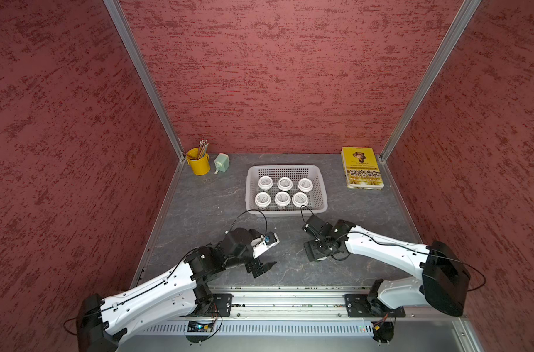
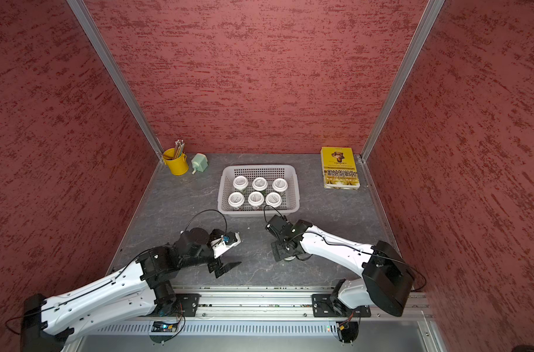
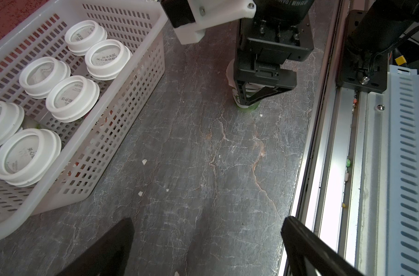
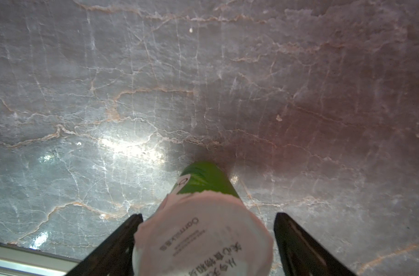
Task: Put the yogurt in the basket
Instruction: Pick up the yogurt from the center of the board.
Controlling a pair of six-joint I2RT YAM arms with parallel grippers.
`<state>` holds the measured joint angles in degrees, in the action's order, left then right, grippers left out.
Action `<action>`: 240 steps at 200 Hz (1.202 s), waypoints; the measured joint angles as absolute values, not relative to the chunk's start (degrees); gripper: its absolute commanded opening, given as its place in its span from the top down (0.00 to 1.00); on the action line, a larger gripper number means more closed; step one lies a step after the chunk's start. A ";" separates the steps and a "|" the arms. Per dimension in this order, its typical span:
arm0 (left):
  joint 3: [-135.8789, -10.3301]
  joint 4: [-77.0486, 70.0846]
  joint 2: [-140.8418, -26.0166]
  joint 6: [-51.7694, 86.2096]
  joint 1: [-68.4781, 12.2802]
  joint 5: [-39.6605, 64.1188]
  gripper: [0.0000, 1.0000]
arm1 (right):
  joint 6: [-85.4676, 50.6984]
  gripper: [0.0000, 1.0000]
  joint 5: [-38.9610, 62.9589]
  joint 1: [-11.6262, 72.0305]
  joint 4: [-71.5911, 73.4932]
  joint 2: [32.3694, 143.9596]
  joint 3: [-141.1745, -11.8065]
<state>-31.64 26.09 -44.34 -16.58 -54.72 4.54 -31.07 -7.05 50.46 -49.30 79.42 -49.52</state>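
Grey stone-look counter (image 1: pixel 204 207), veined with pale and rusty cracks, carries a white plastic basket (image 1: pixel 278 212) with slotted walls, a slotted floor and a rolled rim. Six yogurt cups (image 1: pixel 282 198) stand upright inside it in two rows of three. Their round white lids are ridged and bear grey print. Bare slotted floor shows along the far wall.

The seventh cup (image 4: pixel 203 239) stands on the counter near the front rail (image 1: pixel 290 304), outside the basket, whose near wall lies between them. It has a glossy green body and a crinkled white lid. The right claw (image 4: pixel 207 215) straddles this cup with its black fingers spread to either side of the lid, not visibly pressing it.

The left claw (image 3: pixel 208 219) hangs spread wide over bare counter, holding nothing, well apart from the right one.

In the far left corner a yellow metal bucket (image 1: pixel 198 164) holds pencils (image 1: pixel 202 149), with a small pale green object (image 1: pixel 221 162) just beside it. A yellow book (image 1: pixel 363 167) lies flat at far right. Rough red walls (image 1: pixel 275 76) enclose everything.
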 measured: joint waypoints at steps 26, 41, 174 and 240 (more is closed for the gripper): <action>-31.59 26.09 -44.53 -16.60 -54.72 4.36 0.00 | -31.14 0.13 -7.07 50.46 -49.30 79.42 -49.52; -31.57 26.09 -44.62 -16.60 -54.72 4.36 0.00 | -31.18 0.14 -7.07 50.46 -49.30 79.42 -49.52; -31.55 26.09 -44.64 -17.06 -54.83 3.99 0.00 | -31.29 0.28 -7.35 50.48 -51.31 79.11 -50.48; -31.53 26.11 -44.64 -17.43 -54.94 3.97 0.00 | -28.62 0.27 -10.85 50.06 -57.60 78.13 -60.47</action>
<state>-31.53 26.11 -44.64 -17.43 -54.94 3.97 -28.62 -10.85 50.06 -57.60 78.13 -60.47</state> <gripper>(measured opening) 0.994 0.731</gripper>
